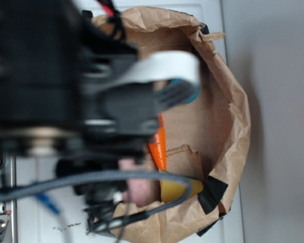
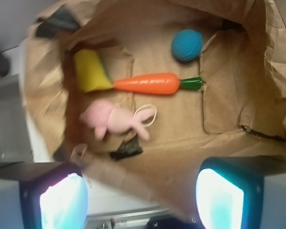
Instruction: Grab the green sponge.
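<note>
Sponge (image 2: 90,70) sits inside the paper bag (image 2: 229,109), in the upper-left of the wrist view, tucked against the bag's left wall near a taped corner. Mostly yellow block; a thin dark green edge shows on the side facing the carrot (image 2: 148,83), whose orange tip touches or nearly touches that edge. Tool (image 2: 142,200) is wide open and empty: both fingers frame the bottom of the wrist view, spread well apart, nothing between them. It hovers above the bag's near rim, not yet down inside. Key relation: the sponge lies ahead of the tool and off to the view's left, so it's closer to the left finger (image 2: 62,198) than the right; the tool centreline currently points nearer the pink plush (image 2: 112,119) and the carrot's middle. The sponge's long axis runs roughly up-down in the wrist view with a slight tilt, i.e. about square to the line between the fingers, so the jaws should close across its short side without much wrist rotation. My read: the move needs a shift forward and left, then descent. Risks: the plush sits between tool and sponge, the carrot tip crowds one side, the bag wall the other. The exterior view is mostly blocked by the arm; only a yellow sliver of the sponge shows low in the bag. The teal ball (image 2: 187,44) is well clear.
</note>
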Tool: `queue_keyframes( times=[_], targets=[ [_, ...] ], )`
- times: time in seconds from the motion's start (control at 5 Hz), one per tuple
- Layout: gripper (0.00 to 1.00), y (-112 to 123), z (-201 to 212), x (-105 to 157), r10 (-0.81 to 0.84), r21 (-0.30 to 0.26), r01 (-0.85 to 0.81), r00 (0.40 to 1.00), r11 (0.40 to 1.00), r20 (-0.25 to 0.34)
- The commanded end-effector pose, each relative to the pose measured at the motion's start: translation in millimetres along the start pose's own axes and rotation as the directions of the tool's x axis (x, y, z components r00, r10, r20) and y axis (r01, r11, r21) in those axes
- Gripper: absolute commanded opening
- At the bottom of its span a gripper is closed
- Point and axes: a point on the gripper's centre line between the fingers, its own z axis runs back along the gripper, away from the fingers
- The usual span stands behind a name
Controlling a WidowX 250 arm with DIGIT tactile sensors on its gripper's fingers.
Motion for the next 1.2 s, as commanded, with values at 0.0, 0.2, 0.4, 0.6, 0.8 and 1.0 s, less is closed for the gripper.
queue_keyframes(
  times=[0.0,0.2,0.4,0.6,0.8,1.0],
  targets=[
    [1.0,4.4,14.3,4.4,0.013,-0.017,-0.012,0.998,1.0,0.055],
    [1.0,4.4,14.3,4.4,0.013,-0.017,-0.012,0.998,1.0,0.055],
    [1.0,12.7,-21.8,36.5,-0.009,-0.023,0.011,0.996,1.0,0.087],
    [1.0,16.4,-43.5,68.2,-0.012,-0.075,0.022,0.992,0.997,0.127],
    [1.0,17.2,-64.0,85.7,-0.047,-0.108,0.062,0.99,0.992,0.132],
    [1.0,13.8,-85.0,86.4,-0.083,-0.133,0.104,0.985,0.986,0.154]
  ],
)
